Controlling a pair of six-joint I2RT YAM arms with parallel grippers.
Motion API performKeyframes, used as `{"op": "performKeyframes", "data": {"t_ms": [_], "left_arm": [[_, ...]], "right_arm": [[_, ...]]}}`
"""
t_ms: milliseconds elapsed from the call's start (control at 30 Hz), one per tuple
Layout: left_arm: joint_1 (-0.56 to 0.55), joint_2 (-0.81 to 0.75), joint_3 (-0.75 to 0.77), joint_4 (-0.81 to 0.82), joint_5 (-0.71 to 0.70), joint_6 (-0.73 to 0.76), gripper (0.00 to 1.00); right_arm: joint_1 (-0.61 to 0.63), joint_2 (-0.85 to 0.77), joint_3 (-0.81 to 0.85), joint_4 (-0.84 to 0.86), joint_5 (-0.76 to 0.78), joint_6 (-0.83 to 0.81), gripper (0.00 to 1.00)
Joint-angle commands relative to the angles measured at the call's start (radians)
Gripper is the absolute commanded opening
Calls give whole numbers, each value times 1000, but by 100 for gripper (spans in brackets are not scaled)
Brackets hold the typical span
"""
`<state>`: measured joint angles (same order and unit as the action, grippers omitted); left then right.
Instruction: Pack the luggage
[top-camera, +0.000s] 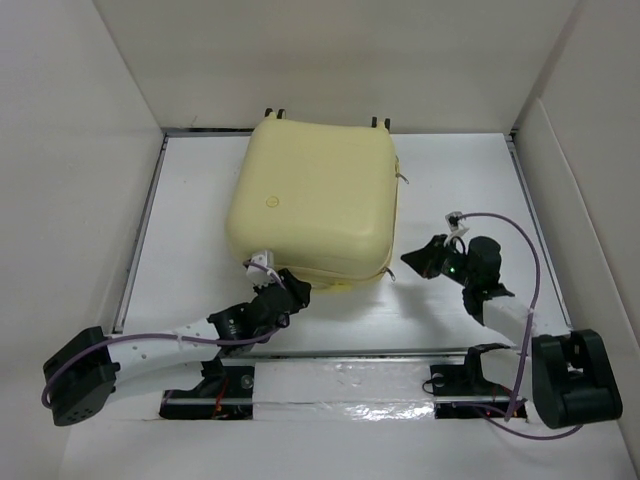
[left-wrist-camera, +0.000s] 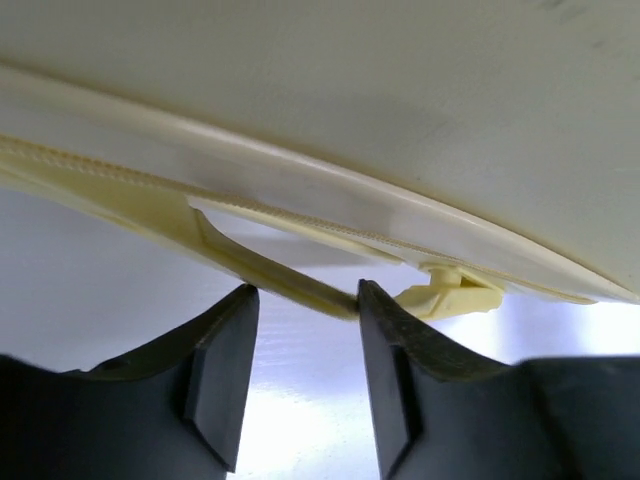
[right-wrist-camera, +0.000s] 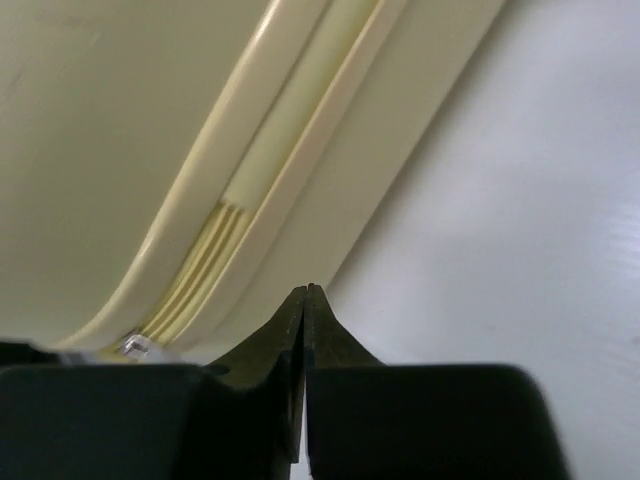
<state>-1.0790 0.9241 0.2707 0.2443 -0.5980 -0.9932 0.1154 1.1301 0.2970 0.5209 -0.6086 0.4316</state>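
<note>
The luggage (top-camera: 315, 200) is a large pale yellow hard-shell suitcase lying flat and closed at the back middle of the white floor. My left gripper (top-camera: 298, 289) is at its near edge, open. In the left wrist view a yellow carry handle runs across just above the fingertips and ends at the right finger (left-wrist-camera: 400, 350), with its end mount (left-wrist-camera: 455, 295) just beyond it. My left gripper (left-wrist-camera: 305, 300) has nothing pinched. My right gripper (top-camera: 413, 262) sits off the suitcase's near right corner, shut and empty. In the right wrist view my right gripper (right-wrist-camera: 305, 292) is close to the shell's seam (right-wrist-camera: 250, 190).
White walls box in the floor on three sides (top-camera: 80, 150). A metal rail (top-camera: 350, 385) runs along the near edge between the arm bases. Small wheels (top-camera: 275, 112) stick out at the suitcase's far side. Purple cables loop round both arms.
</note>
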Motion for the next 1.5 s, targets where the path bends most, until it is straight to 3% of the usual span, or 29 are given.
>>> {"op": "performKeyframes", "data": {"t_ms": [0,33,100,333,567,733,1000,1167,1300,1467], "left_arm": [[-21,-48,102,70,82,96,42],[-21,-51,107,61,92,106,48],[-21,-56,125,23,99,117,51],[-21,-73,166,-76,165,151,49],[-21,-62,182,-62,219,172,37],[-21,-42,191,-16,234,195,36],[-21,15,239,29,198,246,35],[2,59,271,65,178,301,35],[43,117,306,107,182,340,35],[57,196,364,164,178,376,35]], "right_arm": [[26,-87,-71,168,-153,16,14],[26,-131,-91,171,-166,9,23],[36,-174,-145,179,-183,12,44],[67,-260,-150,154,-204,-13,54],[161,-107,-96,217,-235,-31,56],[196,-10,-78,300,-220,-24,49],[234,-12,-27,274,-114,-47,33],[295,-68,-47,254,19,-33,3],[438,-165,-13,29,171,-80,0],[639,-358,40,-301,487,-116,0]]}}
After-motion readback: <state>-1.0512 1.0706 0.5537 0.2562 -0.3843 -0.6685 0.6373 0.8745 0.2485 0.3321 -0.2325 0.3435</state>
